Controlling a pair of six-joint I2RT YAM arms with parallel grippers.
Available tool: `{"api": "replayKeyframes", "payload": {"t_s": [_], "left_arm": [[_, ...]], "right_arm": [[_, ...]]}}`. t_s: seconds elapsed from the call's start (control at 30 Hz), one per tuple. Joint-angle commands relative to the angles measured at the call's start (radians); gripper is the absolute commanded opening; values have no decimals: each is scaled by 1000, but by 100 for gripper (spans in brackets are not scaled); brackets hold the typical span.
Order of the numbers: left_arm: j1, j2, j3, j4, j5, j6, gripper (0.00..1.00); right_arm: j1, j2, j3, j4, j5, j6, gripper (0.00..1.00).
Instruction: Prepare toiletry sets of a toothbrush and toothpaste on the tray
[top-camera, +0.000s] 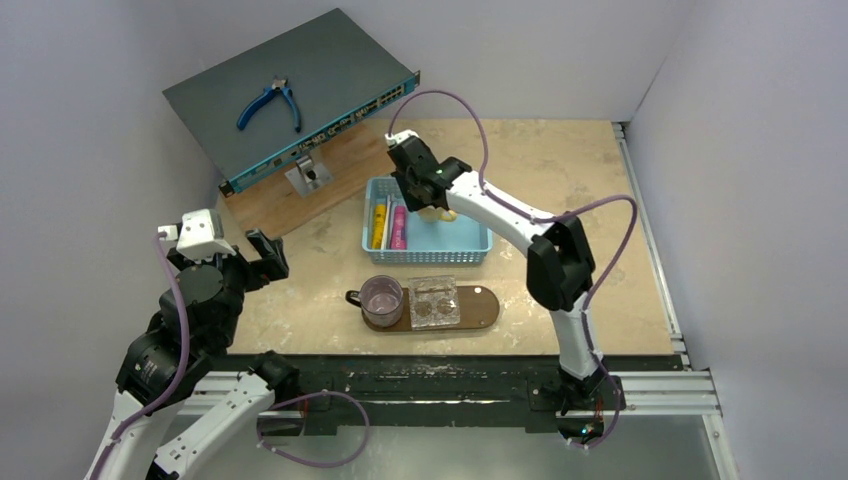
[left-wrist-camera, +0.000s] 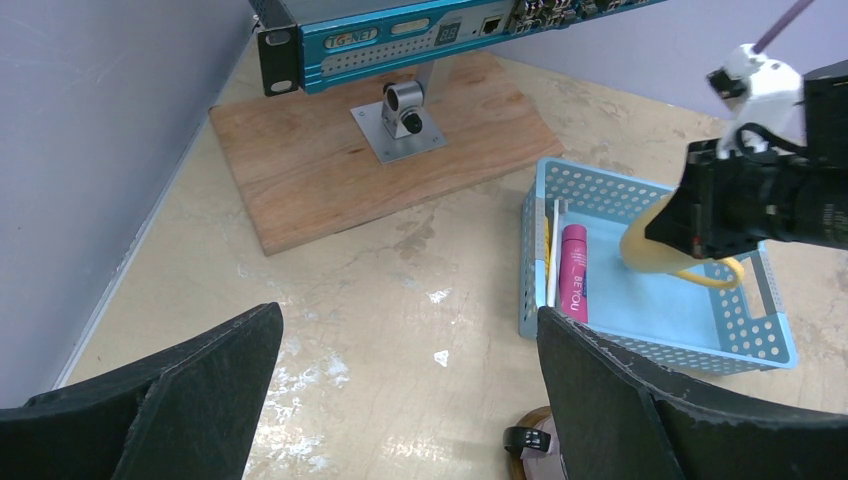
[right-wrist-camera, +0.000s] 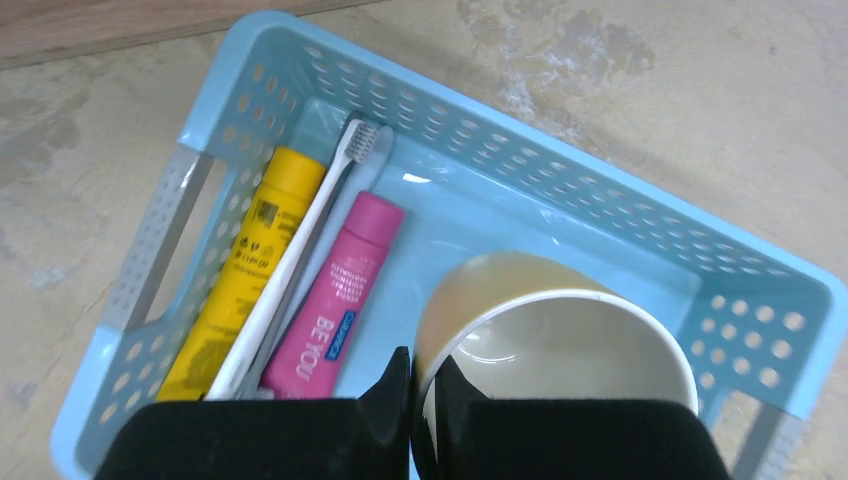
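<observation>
Zero sets on the tray (top-camera: 486, 309); toothbrush (right-wrist-camera: 290, 260) and toothpaste (right-wrist-camera: 330, 300) lie in the basket (right-wrist-camera: 600, 190), right end effector (right-wrist-camera: 420, 372) pinching a cup (right-wrist-camera: 480, 278), left end effector (left-wrist-camera: 408, 318) spread wide.

Seen from my right wrist, the pink toothpaste tube (right-wrist-camera: 325, 300) in the basket reads "BE YOU" along its side. The yellow tube (right-wrist-camera: 240, 270) beside it carries print too small to read. From my left wrist, the blue-fronted rack box (left-wrist-camera: 400, 35) bears a logo, apparently "TG-NET".

Right pincer (top-camera: 432, 205) above blue basket (top-camera: 430, 257), on yellowish cup (top-camera: 441, 213); toothpaste (top-camera: 399, 228) just left of it, tray (top-camera: 482, 308) nearer the bases.
</observation>
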Motion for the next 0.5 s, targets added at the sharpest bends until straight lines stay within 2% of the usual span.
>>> {"api": "replayKeyframes", "payload": {"t_s": [0.0, 0.47], "left_arm": [[0, -1, 3, 39, -2, 22, 98], [-1, 10, 2, 42, 11, 23, 98]], "right_arm": [[2, -201, -59, 104, -13, -32, 0], [60, -564, -316, 78, 7, -65, 0]]}}
